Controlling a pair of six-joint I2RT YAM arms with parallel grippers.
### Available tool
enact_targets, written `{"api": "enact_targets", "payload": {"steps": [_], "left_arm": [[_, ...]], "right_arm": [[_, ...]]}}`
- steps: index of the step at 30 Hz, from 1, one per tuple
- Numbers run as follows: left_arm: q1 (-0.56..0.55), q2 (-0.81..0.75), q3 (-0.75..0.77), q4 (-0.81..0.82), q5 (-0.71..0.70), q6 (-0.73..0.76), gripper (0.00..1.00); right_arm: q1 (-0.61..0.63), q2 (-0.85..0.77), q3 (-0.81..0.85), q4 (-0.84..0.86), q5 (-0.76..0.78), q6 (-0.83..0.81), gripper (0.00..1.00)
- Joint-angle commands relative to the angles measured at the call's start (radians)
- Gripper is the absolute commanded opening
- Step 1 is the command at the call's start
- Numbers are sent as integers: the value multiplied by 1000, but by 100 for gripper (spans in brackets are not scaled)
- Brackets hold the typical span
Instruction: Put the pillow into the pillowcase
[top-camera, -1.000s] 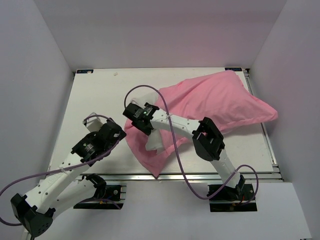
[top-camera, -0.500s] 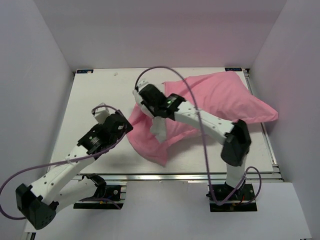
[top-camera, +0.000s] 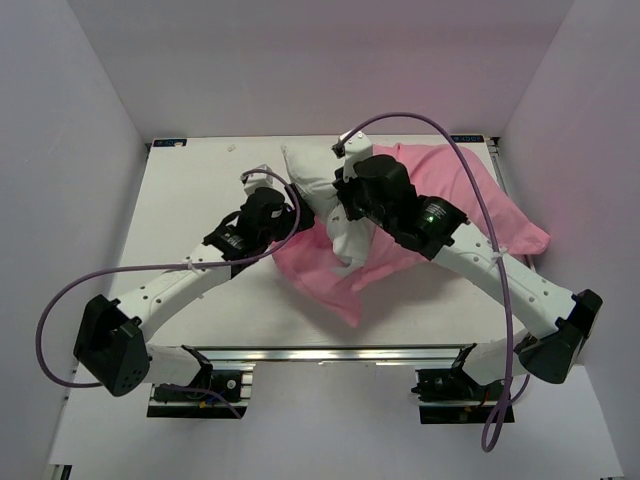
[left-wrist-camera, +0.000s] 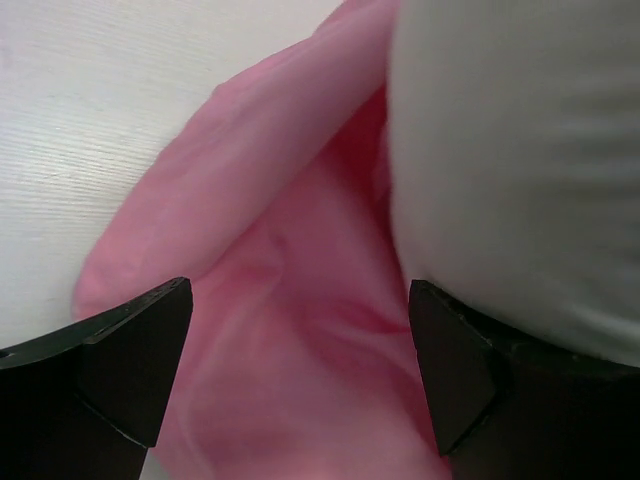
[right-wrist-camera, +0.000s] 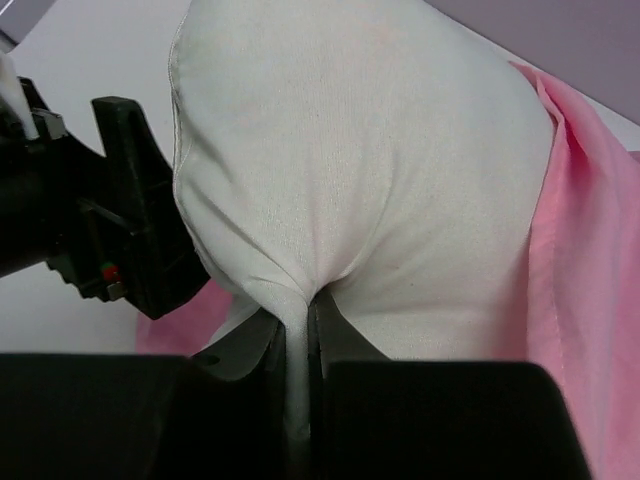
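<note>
Right pincer (right-wrist-camera: 297, 335) clenched on pillow (right-wrist-camera: 360, 150), its bared end pointing far-left; left pincer (left-wrist-camera: 298, 292) agape over pillowcase (left-wrist-camera: 230, 200).

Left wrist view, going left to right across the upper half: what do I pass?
table → pillowcase → pillow

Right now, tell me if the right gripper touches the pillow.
Touching. The right wrist view shows the right gripper pinching a fold of the pillow.
</note>
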Motion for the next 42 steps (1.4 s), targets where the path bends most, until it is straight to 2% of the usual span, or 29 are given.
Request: {"api": "enact_targets", "payload": {"steps": [1, 4, 6, 12, 15, 20, 25, 33, 34, 35, 37, 38, 40, 42], "left_arm": [[3, 20, 22, 146, 116, 10, 98], [14, 76, 37, 157, 158, -34, 96], [28, 122, 48, 148, 277, -80, 94], [97, 240, 37, 274, 647, -175, 89], [117, 313, 65, 278, 741, -198, 86], [117, 328, 60, 350, 715, -206, 87], [115, 368, 114, 294, 598, -191, 83], [85, 489, 168, 280, 571, -174, 78], [83, 501, 191, 278, 577, -166, 75], [80, 512, 207, 271, 572, -159, 64], [69, 531, 247, 237, 555, -137, 48], [66, 531, 255, 225, 542, -120, 27], [68, 505, 257, 206, 534, -109, 0], [68, 463, 243, 171, 488, -85, 0]], "right_arm": [[2, -41, -11, 164, -2, 45, 0], [2, -50, -15, 179, 18, 65, 0], [2, -61, -18, 190, 24, 67, 0], [2, -68, -23, 213, -17, 84, 0], [1, -70, -24, 205, -23, 85, 0], [2, -73, -44, 202, -72, 93, 0], [2, -76, -58, 198, -120, 114, 0], [1, -104, -86, 213, -129, 131, 0], [2, -105, -89, 210, -131, 133, 0], [2, -105, -93, 207, -131, 134, 0], [2, -107, -101, 202, -123, 134, 0], [2, -111, -112, 198, -111, 134, 0], [2, -116, -127, 196, -86, 127, 0], [1, -108, -142, 179, -46, 111, 0]]}}
